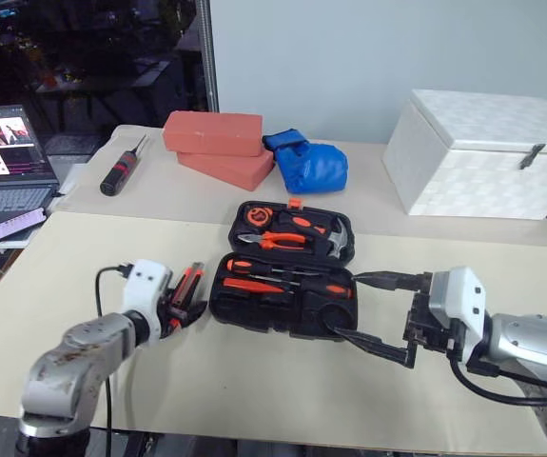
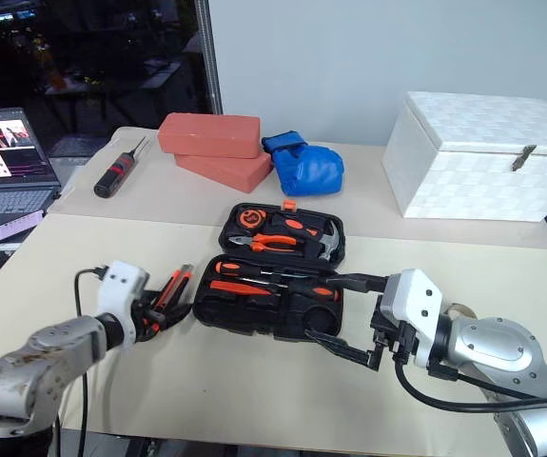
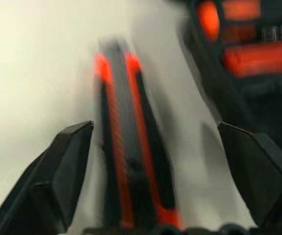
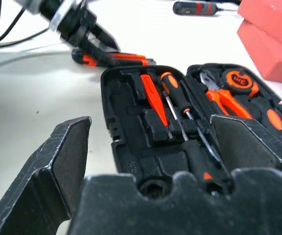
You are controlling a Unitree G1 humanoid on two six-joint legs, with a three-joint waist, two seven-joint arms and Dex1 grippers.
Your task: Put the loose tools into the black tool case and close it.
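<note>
Behind the open black tool case (image 1: 287, 276) sit red bricks (image 1: 218, 143); left claw (image 1: 183, 309) gapes around the utility knife (image 1: 189, 284), right claw (image 1: 373, 309) wide, empty.

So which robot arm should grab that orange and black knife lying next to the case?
Probably the left. Its gripper is open right at the utility knife, fingers either side. The right gripper is open by the tool case's other end.

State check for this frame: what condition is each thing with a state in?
Tool case: open, lid flat.
Utility knife: on the table beside the case, not in it.
White box: shut.
Laptop: open, screen lit.
Left gripper: open over the knife.
Right gripper: open.
</note>
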